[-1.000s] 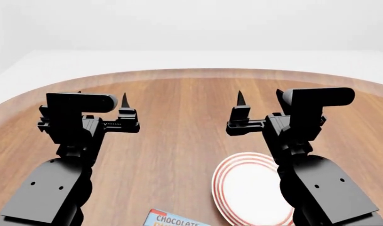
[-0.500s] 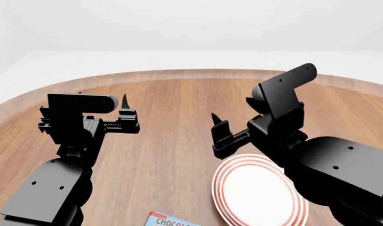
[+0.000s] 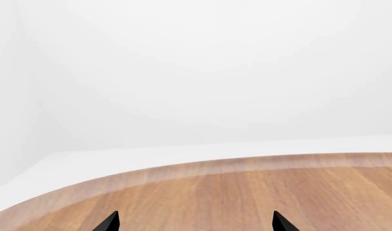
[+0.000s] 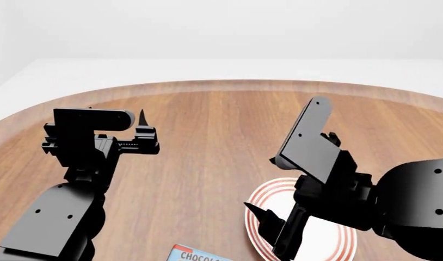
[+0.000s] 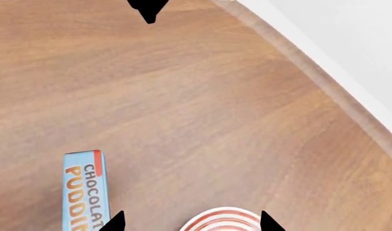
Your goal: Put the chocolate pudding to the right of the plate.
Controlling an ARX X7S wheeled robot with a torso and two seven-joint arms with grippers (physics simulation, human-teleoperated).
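Note:
The chocolate pudding (image 4: 200, 254) lies flat at the near edge of the head view, only its light blue top with a red edge showing. In the right wrist view the chocolate pudding (image 5: 86, 193) lies lengthwise beside one fingertip. The plate (image 4: 327, 239), white with red rings, sits to its right, partly hidden by my right arm. My right gripper (image 4: 278, 220) is tipped down over the plate's left rim. It stands open and empty, its fingertips (image 5: 115, 222) straddling the plate (image 5: 222, 220) rim. My left gripper (image 4: 117, 112) hovers open over bare wood at the left.
The round wooden table (image 4: 207, 136) curves away to a white floor behind. The left gripper (image 3: 194, 224) faces the table's far edge (image 3: 247, 163). A black pointed tip (image 5: 148, 9) shows at the border of the right wrist view.
My right arm has swung down and toward the near side, tipping its gripper from level to pointing down at the plate's left rim. The left arm has stayed put.

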